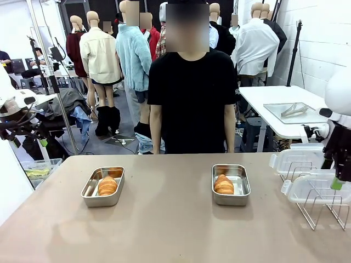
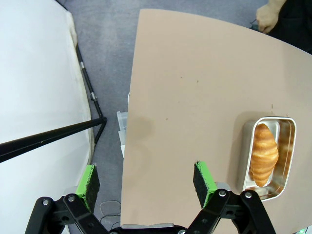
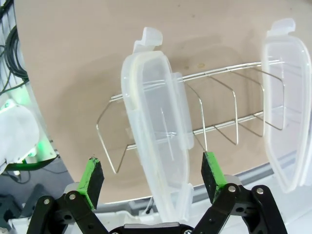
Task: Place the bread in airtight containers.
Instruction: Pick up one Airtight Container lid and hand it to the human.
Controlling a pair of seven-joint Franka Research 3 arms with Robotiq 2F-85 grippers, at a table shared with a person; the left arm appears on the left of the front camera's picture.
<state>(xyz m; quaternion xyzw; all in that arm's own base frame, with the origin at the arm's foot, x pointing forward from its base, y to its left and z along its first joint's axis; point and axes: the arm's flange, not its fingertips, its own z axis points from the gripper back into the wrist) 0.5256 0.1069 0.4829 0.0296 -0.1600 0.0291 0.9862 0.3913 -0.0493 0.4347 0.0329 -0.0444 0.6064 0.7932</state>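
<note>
Two golden-brown pieces of bread lie one each in two open steel airtight containers: the left bread in the left container, the right bread in the right container. Two clear lids rest on a wire rack at the right. My right gripper hangs open just above the nearer lid, its fingers either side of it. My left gripper is open over the table's left edge, well clear of the left container and its bread.
A person in black stands at the far side of the table, one hand near its edge. The second lid stands further along the rack. A white table with a steel tray is behind on the right.
</note>
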